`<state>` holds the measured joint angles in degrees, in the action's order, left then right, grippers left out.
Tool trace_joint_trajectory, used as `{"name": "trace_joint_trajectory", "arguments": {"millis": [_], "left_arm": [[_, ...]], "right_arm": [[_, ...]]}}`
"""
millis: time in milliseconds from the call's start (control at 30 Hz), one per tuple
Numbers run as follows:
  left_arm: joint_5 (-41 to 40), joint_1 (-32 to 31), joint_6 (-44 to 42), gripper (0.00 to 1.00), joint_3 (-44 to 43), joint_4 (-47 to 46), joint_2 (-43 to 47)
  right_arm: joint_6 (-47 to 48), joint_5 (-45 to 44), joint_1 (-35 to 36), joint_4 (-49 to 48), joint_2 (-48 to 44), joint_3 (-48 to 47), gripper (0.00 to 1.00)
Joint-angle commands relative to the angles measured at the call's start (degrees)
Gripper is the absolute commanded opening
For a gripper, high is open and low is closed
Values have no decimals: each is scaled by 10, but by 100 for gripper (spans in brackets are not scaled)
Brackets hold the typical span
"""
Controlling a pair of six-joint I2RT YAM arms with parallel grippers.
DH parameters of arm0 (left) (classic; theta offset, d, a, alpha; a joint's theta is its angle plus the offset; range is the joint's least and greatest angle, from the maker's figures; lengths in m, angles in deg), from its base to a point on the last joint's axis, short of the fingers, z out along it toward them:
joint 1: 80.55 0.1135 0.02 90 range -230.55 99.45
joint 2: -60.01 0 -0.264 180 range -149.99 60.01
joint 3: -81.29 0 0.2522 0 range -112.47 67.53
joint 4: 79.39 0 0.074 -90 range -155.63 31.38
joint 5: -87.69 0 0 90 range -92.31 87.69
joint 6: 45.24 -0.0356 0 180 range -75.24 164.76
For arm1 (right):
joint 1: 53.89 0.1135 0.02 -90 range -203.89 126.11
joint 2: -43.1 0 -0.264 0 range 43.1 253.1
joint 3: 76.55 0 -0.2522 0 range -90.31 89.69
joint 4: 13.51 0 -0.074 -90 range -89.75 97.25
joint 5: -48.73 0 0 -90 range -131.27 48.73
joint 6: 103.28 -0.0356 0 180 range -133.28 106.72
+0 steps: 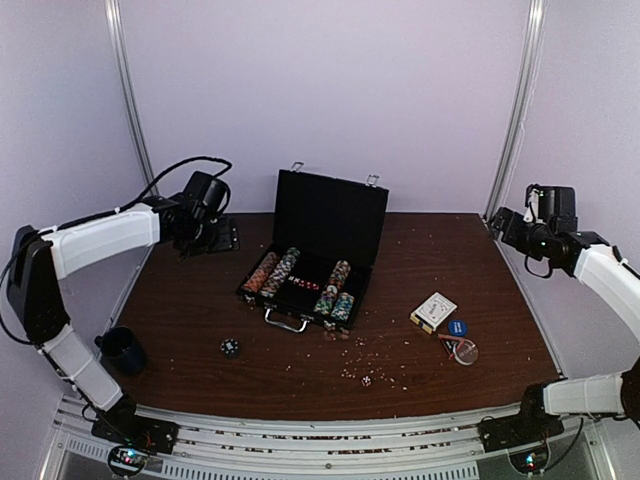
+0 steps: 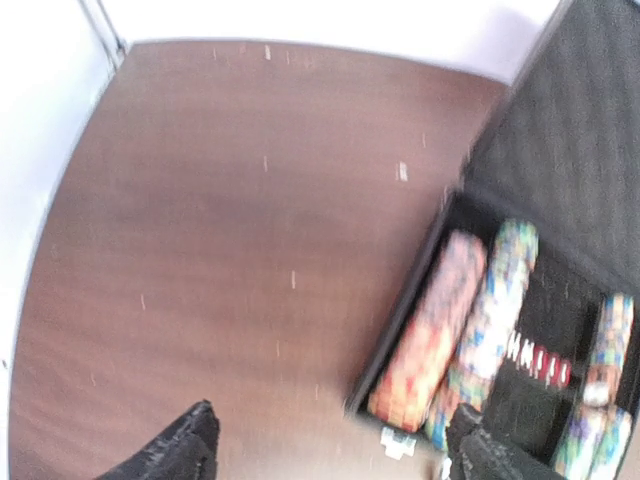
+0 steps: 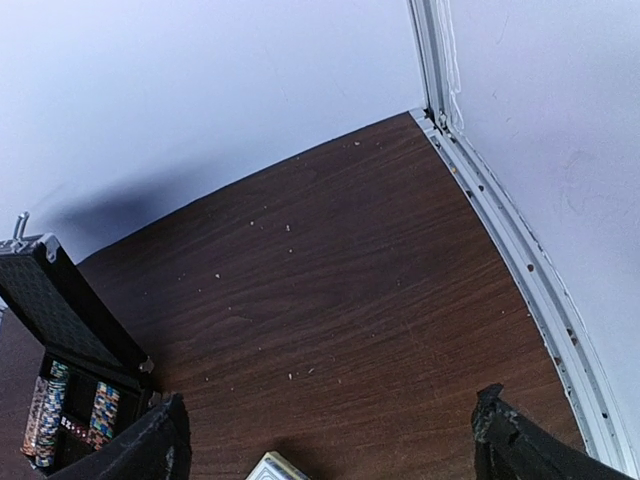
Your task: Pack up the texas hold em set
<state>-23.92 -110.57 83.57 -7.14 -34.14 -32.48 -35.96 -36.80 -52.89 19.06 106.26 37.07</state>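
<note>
The black case [image 1: 331,210] stands open at the table's middle, lid upright, with multicoloured chip rows [image 1: 273,272] inside. It also shows in the left wrist view [image 2: 570,150] with chip rows [image 2: 435,325], and in the right wrist view [image 3: 55,315]. The card deck box [image 1: 433,312] lies right of the case, its corner in the right wrist view [image 3: 275,468]. A blue round button [image 1: 457,327] and a clear one [image 1: 465,351] lie beside it. A black die [image 1: 230,347] and a small white die [image 1: 366,380] lie near the front. My left gripper [image 1: 215,238] [image 2: 335,445] is open, empty, left of the case. My right gripper [image 1: 503,226] [image 3: 330,425] is open, empty, at the far right.
A dark blue mug [image 1: 125,350] stands at the front left by the left arm. Small crumbs are scattered over the brown table [image 1: 200,310]. White walls and metal rails [image 3: 500,220] bound the table at the back and sides.
</note>
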Motion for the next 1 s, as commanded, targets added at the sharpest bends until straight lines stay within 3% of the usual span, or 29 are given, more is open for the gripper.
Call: {"name": "trace_joint_trajectory", "arguments": {"millis": [0,233,533,967], "left_arm": [[69,-26,23,79,110,-10,80],[113,-131,88,78,202,53,161],[177,-184,153,77,281,90,195],[136,-184,138,73,230,83,52]], "right_arm": [[-11,16,3,11,6,28,96],[-45,71,3,6,18,57,95],[-48,86,4,11,11,94,95],[-71,101,5,8,34,73,94]]}}
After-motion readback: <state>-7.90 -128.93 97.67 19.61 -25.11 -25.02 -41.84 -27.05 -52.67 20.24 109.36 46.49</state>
